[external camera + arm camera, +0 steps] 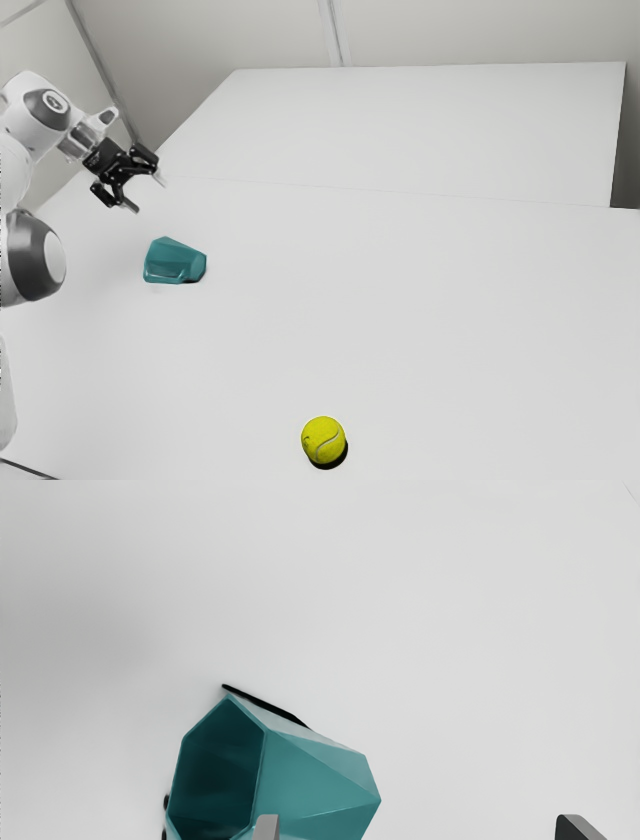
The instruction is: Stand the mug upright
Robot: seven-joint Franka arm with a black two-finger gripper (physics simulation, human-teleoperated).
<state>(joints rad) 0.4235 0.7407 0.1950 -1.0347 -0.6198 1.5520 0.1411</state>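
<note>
Exterior view: one mug [174, 262], one tennis ball [323, 439].

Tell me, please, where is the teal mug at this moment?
In the exterior view, the teal mug lies on its side on the white table, toward that view's left, below and clear of the open gripper.

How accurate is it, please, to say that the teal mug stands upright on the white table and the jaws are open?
Only the pose is wrong: the exterior view shows the teal mug lying on its side on the white table. The jaws are open.
</note>
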